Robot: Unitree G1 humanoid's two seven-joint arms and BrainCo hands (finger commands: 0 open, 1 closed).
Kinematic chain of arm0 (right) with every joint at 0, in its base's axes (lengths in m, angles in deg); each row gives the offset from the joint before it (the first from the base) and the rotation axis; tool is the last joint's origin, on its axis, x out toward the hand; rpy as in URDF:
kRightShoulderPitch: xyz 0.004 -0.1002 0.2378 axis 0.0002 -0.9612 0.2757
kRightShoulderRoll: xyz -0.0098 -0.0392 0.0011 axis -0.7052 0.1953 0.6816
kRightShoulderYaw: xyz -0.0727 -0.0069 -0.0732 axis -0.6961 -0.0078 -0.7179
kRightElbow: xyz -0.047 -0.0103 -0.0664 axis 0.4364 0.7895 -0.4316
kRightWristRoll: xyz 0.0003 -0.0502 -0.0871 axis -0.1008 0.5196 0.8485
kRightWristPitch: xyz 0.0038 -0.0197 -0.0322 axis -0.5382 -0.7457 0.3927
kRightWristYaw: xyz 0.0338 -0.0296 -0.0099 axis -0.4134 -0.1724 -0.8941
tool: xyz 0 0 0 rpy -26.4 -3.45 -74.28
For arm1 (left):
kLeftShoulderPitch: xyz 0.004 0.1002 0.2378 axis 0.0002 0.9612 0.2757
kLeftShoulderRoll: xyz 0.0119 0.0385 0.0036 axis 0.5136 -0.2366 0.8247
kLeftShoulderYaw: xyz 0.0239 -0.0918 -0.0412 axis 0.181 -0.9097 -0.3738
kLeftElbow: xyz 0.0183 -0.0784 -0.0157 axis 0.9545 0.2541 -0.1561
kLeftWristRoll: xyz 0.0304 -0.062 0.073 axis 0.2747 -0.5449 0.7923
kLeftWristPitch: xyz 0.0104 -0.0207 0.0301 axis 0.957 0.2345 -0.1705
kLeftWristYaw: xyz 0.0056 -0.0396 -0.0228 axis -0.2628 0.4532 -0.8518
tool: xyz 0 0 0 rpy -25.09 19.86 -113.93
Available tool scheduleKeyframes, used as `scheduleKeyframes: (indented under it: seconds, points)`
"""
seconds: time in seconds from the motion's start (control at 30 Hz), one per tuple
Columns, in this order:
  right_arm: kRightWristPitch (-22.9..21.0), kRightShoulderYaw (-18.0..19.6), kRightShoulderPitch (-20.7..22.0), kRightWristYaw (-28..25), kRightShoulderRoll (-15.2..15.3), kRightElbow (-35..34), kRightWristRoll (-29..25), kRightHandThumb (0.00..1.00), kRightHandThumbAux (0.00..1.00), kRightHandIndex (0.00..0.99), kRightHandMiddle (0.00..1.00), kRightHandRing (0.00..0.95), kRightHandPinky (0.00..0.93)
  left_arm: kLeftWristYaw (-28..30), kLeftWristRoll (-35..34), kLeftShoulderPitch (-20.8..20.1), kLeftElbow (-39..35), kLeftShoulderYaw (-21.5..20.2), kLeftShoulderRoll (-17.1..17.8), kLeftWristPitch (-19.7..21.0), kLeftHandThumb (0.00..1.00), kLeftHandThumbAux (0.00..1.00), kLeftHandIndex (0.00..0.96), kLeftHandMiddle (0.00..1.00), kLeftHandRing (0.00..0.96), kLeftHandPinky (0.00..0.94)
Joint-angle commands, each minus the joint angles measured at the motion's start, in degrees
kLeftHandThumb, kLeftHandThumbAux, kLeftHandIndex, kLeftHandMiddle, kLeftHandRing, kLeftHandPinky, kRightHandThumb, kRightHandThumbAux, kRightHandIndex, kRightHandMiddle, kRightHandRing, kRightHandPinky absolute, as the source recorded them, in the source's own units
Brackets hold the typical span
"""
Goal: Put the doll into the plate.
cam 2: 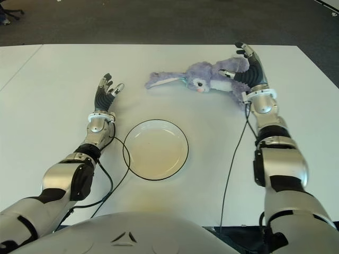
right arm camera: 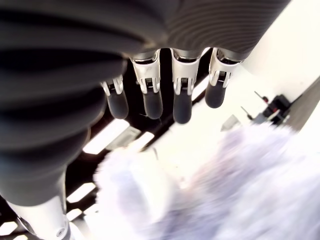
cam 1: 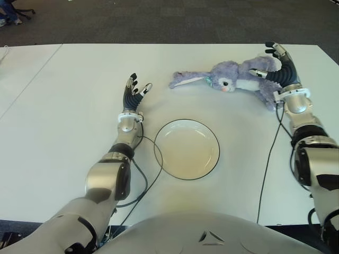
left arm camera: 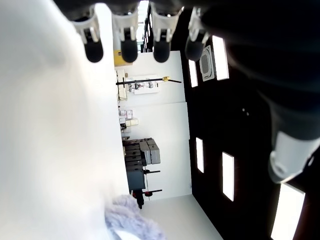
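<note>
Plate is lying nearest; right hand, fingers spread, is reaching over the doll; left hand is idling open left.

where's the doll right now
In the eye views the doll lies on the table beyond the plate, toward the robot's right, with the open right hand at its right end.

Silver-and-black arms were seen extending from a grey torso.
The left hand and right hand were fitted with black, silver-jointed fingers; ribbed black wrists, silver cuffs and trailing black cables were noted.
</note>
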Motion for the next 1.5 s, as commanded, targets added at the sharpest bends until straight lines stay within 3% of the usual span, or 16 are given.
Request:
scheduleKeyframes:
  seconds: [0.03, 0.2, 0.43, 0.67, 0.87, 1.27, 1.5]
  points:
    - [-7.7, -8.5, 3.2, 1.5, 3.3, 2.4, 9.7, 0.126, 0.665, 0.049, 0.009, 0.006, 0.0, 1.0, 0.0, 10.4, 7.7, -0.3, -2.3, 8.3, 0.0, 0.535, 0.005, 0.041, 0.041, 0.031]
    - [-15.7, -16.8, 4.6, 4.1, 5.4, 3.6, 18.7, 0.139, 0.6, 0.002, 0.0, 0.0, 0.0, 1.0, 0.0, 10.5, 7.6, -0.4, -2.4, 8.2, 0.0, 0.527, 0.015, 0.051, 0.048, 0.057]
    - [-20.8, -22.5, 5.7, 2.5, 6.3, 4.8, 23.8, 0.2, 0.555, 0.0, 0.0, 0.0, 0.0, 2.6, -1.7, 10.4, 7.7, -2.0, -2.7, 8.3, 0.0, 0.538, 0.024, 0.062, 0.057, 0.057]
    - [-22.7, -27.4, 7.5, -1.0, 8.0, 5.0, 27.6, 0.199, 0.56, 0.0, 0.0, 0.0, 0.0, 3.3, -2.8, 10.2, 7.6, -3.2, -3.5, 8.6, 0.0, 0.556, 0.027, 0.065, 0.064, 0.064]
    - [-23.4, -28.2, 8.1, -2.6, 8.6, 5.2, 27.0, 0.203, 0.576, 0.017, 0.0, 0.0, 0.0, 4.2, -3.6, 10.2, 7.6, -3.9, -3.7, 8.7, 0.0, 0.54, 0.023, 0.064, 0.062, 0.052]
    - [-23.4, -25.3, 7.4, -3.8, 9.3, 5.5, 23.0, 0.234, 0.616, 0.037, 0.0, 0.0, 0.0, 6.6, -4.2, 10.6, 7.5, -5.2, -3.9, 7.4, 0.0, 0.492, 0.012, 0.059, 0.054, 0.033]
    - [-24.1, -24.0, 5.3, -2.6, 6.7, 5.5, 21.3, 0.291, 0.65, 0.043, 0.0, 0.0, 0.0, 6.7, -3.9, 10.7, 7.5, -5.1, -3.9, 7.3, 0.0, 0.482, 0.015, 0.063, 0.055, 0.035]
